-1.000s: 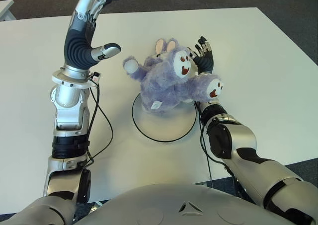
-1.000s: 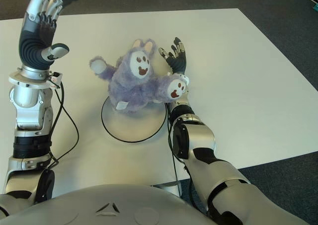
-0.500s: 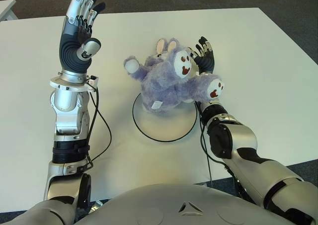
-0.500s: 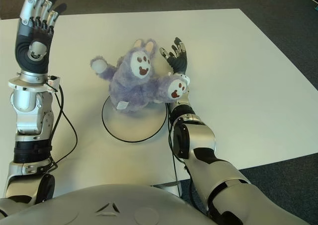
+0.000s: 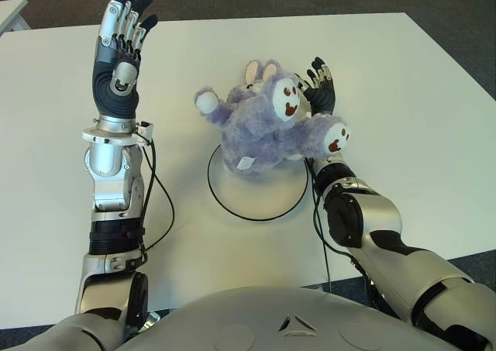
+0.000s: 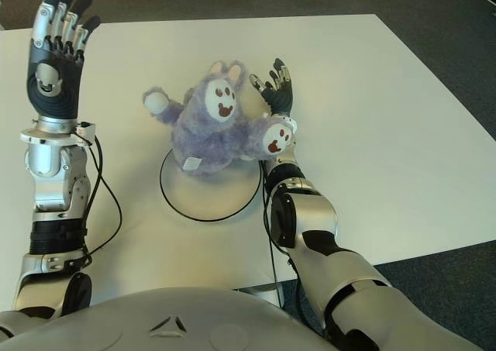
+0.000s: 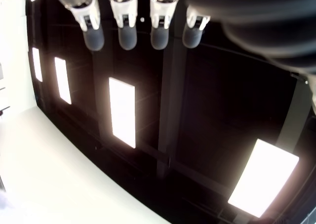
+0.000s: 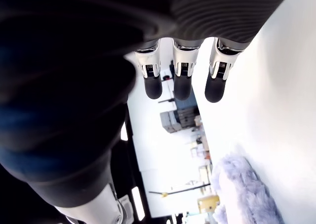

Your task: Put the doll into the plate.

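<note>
The doll [image 5: 262, 128], a fluffy purple rabbit with a white face, sits leaning on the far half of the white, black-rimmed plate [image 5: 260, 200]. One of its paws [image 5: 335, 137] sticks out to the right over my right wrist. My right hand [image 5: 318, 84] stands just behind and to the right of the doll's head, open with fingers spread; whether it touches the fur I cannot tell. In the right wrist view its fingers [image 8: 181, 80] hold nothing, with purple fur [image 8: 247, 189] close by. My left hand [image 5: 122, 27] is raised upright, well left of the doll, open and empty.
The white table [image 5: 403, 95] stretches wide on both sides of the plate. Its front edge runs close to my torso, and dark floor lies beyond the far and right edges. A black cable [image 5: 159, 204] hangs from my left wrist.
My left hand has turned on its wrist, tucking the thumb in front of the palm, and the forearm has straightened up. The doll and my right hand have stayed put.
</note>
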